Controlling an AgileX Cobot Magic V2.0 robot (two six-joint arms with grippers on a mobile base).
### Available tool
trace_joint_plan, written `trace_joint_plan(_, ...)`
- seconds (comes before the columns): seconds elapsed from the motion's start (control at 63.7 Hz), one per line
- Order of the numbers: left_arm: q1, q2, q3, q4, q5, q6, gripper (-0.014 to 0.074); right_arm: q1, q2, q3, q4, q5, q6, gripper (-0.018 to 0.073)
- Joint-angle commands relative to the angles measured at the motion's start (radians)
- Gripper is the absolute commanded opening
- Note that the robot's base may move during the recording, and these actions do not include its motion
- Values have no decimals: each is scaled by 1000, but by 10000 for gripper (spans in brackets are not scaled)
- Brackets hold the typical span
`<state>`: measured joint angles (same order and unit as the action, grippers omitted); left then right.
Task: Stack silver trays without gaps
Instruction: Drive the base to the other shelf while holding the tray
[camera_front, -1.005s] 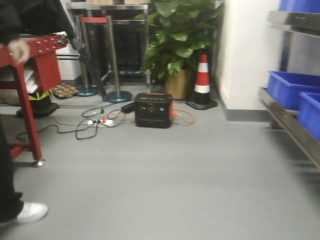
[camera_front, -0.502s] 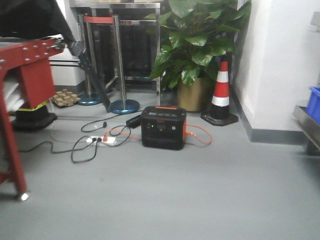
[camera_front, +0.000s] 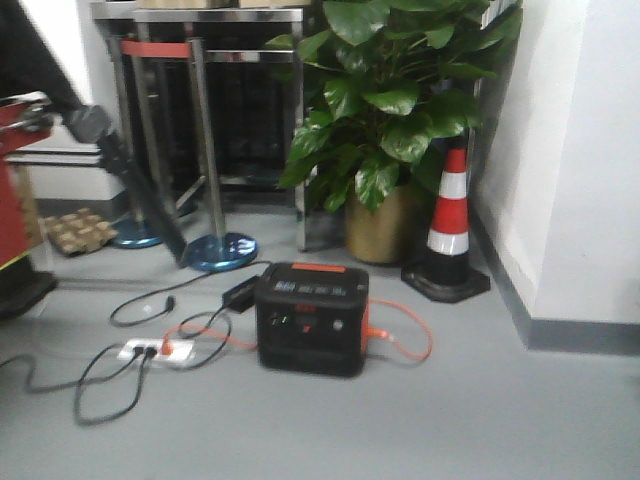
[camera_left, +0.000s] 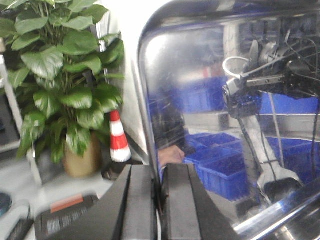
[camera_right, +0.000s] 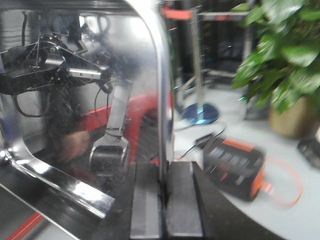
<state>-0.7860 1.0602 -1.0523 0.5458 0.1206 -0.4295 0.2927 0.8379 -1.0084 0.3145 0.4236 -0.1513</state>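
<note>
A silver tray (camera_left: 210, 100) stands on edge and fills the right of the left wrist view. Its mirror face reflects blue bins and a robot arm. My left gripper (camera_left: 160, 192) is shut on its thin rim. The right wrist view has a silver tray (camera_right: 75, 100) on the left, with my right gripper (camera_right: 164, 197) shut on its rim. Whether both views show the same tray I cannot tell. Neither trays nor grippers appear in the front view.
On the grey floor ahead sit a black and orange power station (camera_front: 310, 320), loose cables with a power strip (camera_front: 140, 352), a traffic cone (camera_front: 448, 230) and a large potted plant (camera_front: 390, 110). Steel stanchion posts (camera_front: 205, 170) stand behind. A white wall (camera_front: 590, 150) is on the right.
The front view has turned left and come closer. The blue bins and steel shelf have slid out of view, and the power station, plant and cone now look larger.
</note>
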Motion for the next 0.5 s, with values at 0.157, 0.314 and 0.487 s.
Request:
trace_joint_plan(0.157, 13, -14, -4, 21, 20, 2, -17, -10, -11, -5, -30, -57, -7, -68)
trace_joint_plan(0.314, 13, -14, -4, 21, 20, 2, -17, -10, -11, -5, -30, -57, -7, -68)
trace_joint_plan(0.487, 13, -14, -4, 21, 20, 2, -17, -10, -11, -5, -30, -57, -7, -68)
